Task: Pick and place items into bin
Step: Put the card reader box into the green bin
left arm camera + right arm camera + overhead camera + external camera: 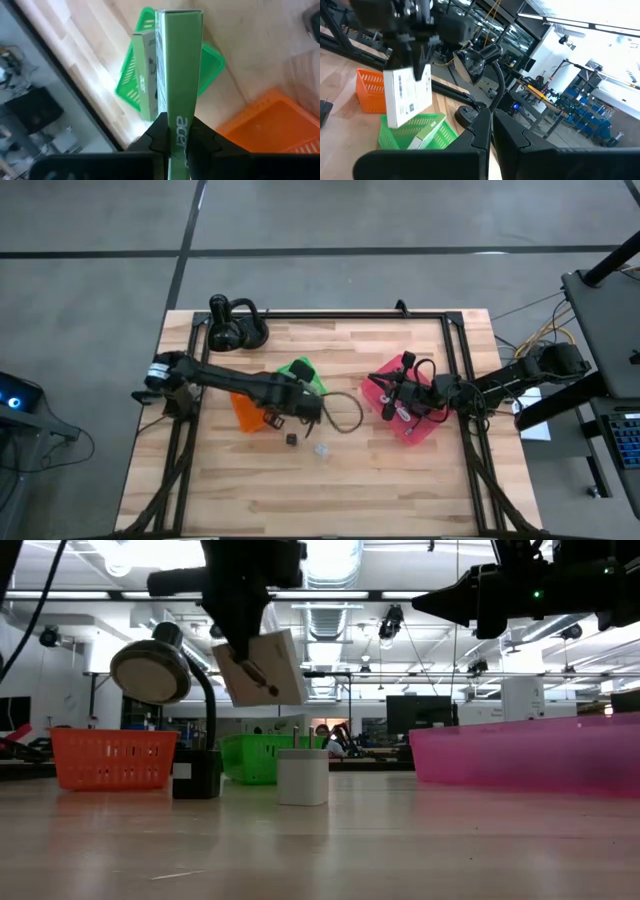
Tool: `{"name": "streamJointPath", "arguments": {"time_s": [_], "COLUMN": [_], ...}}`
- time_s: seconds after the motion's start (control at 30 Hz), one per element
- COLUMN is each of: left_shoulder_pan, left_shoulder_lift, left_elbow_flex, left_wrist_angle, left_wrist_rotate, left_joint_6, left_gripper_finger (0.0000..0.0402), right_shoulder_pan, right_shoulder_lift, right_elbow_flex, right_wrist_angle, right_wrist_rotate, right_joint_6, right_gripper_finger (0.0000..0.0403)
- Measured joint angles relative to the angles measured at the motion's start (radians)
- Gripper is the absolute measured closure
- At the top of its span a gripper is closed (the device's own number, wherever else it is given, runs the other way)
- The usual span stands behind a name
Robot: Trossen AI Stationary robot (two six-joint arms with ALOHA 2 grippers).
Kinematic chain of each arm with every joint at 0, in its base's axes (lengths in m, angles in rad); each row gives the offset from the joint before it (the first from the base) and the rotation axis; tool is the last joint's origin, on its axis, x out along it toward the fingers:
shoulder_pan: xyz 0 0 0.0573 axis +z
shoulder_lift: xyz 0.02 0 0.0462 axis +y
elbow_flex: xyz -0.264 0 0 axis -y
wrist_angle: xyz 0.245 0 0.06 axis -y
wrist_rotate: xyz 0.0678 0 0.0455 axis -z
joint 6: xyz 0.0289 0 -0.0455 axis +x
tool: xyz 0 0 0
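Observation:
My left gripper is shut on a flat white-and-green box marked "acer". It holds the box in the air over the green bin, near the table's middle. A second box of the same kind stands on edge in that bin. The low view shows the held box tilted below the fingers. My right gripper is shut and empty, held level over the pink bin. A tiny black cube and a clear bit lie on the table. My left gripper pinches the box at its upper end, one finger on each broad face beside the narrow green edge. The fingers slant down from above. The box hangs below them, tilted and clear of the green bin and the table.
An orange bin stands beside the green one, under my left arm. A black desk lamp stands at the far left corner. The pink bin holds something white. A black frame runs round the tabletop. Bare wood lies along the near edge.

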Motion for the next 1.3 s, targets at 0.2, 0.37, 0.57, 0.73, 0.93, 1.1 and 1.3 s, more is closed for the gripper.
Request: {"name": "streamJointPath", "arguments": {"time_s": [0.2,0.37,0.57,0.73,0.93,1.1,1.3], "left_shoulder_pan": [0.045,0.074,0.103,0.121,0.142,0.166,0.188], "left_shoulder_lift": [0.0,0.0,0.0,0.0,0.0,0.0,0.0], "left_elbow_flex": [-0.044,-0.078,-0.128,-0.151,-0.186,-0.191,-0.187], "left_wrist_angle": [0.027,0.078,0.116,0.133,0.216,0.229,0.272], "left_wrist_rotate": [0.022,0.023,0.072,0.076,0.143,0.199,0.207], "left_joint_6": [0.032,0.038,0.107,0.108,0.208,0.209,0.109], "left_gripper_finger": [0.0383,0.0383,0.0383,0.0383,0.0383,0.0383,0.0341], "right_shoulder_pan": [0.0,0.0,0.0,0.0,0.0,0.0,0.0], "right_shoulder_lift": [0.0,0.0,0.0,0.0,0.0,0.0,0.0], "right_elbow_flex": [0.0,0.0,0.0,0.0,0.0,0.0,0.0], "right_wrist_angle": [0.0,0.0,0.0,0.0,0.0,0.0,0.0], "right_wrist_rotate": [0.0,0.0,0.0,0.0,0.0,0.0,0.0], "right_joint_6": [0.0,-0.002,-0.002,-0.002,-0.001,-0.001,0.0], "right_gripper_finger": [0.0394,0.0394,0.0394,0.0394,0.0394,0.0394,0.0394]}}
